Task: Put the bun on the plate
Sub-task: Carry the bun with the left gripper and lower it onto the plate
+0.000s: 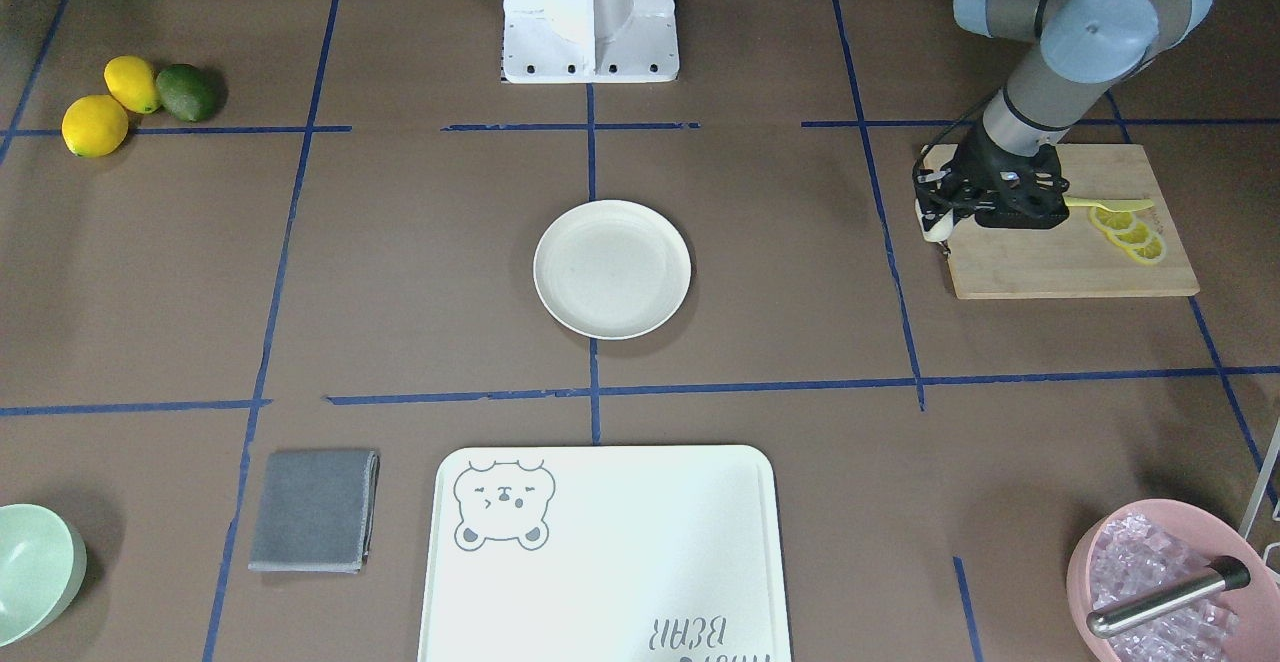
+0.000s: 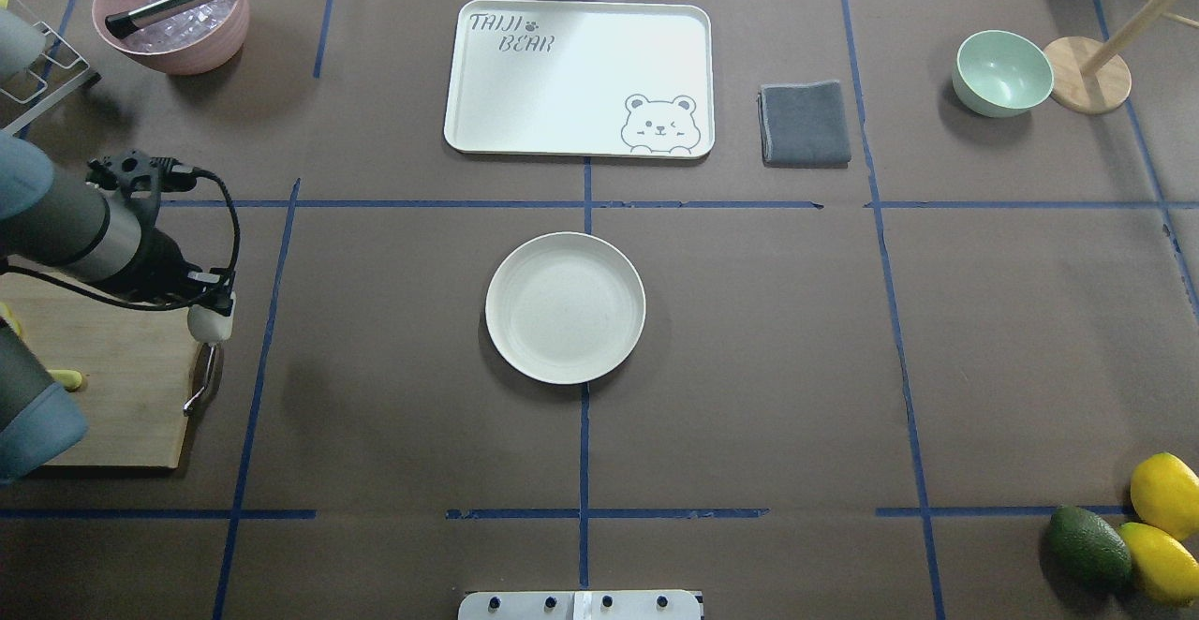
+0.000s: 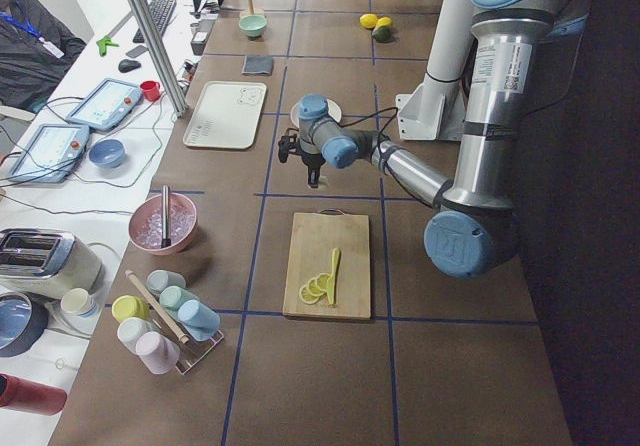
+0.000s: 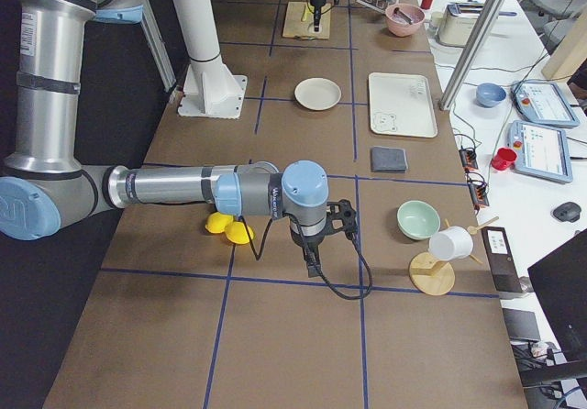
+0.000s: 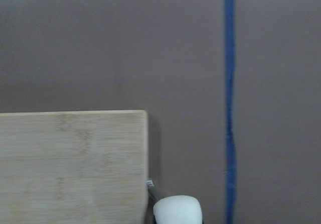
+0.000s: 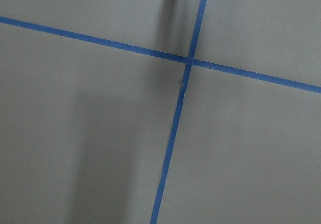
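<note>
The left gripper is pinched on the bun, a small off-white lump that sits between its fingertips. The bun is well apart from the plate, out on the plate's side toward the robot's left. It hangs over the plate-facing edge of the bamboo cutting board. Lemon slices lie on the end of that board away from the plate. The cream-white plate holds nothing. The bear-print tray lies beyond the plate, on its side away from the robot. The right gripper is far from the plate, over bare table crossed by blue tape; whether its fingers are spread or pressed together cannot be told.
</note>
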Robot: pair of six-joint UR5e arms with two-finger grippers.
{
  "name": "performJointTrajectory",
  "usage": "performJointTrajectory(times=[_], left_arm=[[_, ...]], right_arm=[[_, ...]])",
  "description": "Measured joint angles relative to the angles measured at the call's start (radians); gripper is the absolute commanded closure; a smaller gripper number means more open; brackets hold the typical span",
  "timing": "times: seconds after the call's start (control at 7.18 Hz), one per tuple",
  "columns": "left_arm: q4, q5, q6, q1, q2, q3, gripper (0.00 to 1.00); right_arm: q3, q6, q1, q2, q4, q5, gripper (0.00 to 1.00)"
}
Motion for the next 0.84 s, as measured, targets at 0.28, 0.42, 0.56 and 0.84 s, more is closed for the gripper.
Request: performJointTrajectory(times=[0.28, 0.42, 0.56, 0.84], left_arm=[[0.199, 0.032, -0.06, 0.06, -0.233, 0.019, 0.7], [0.237, 0.069, -0.118, 0.106, -0.359, 0.091, 0.7], [0.241, 0.114, -0.169, 0.153, -0.477, 0.194, 0.7], [0.143, 0.179, -0.229, 0.228, -0.634, 0.398, 0.68]], right_arm=[[0.0, 0.002, 0.0, -0.001, 0.0, 0.0, 0.0], [-0.001, 0.002, 0.0, -0.001, 0.0, -0.001, 0.0], [-0.001, 0.003, 0.0, -0.001, 0.0, 0.0, 0.0], [-0.002, 0.003, 0.0, -0.001, 0.0, -0.001, 0.0]])
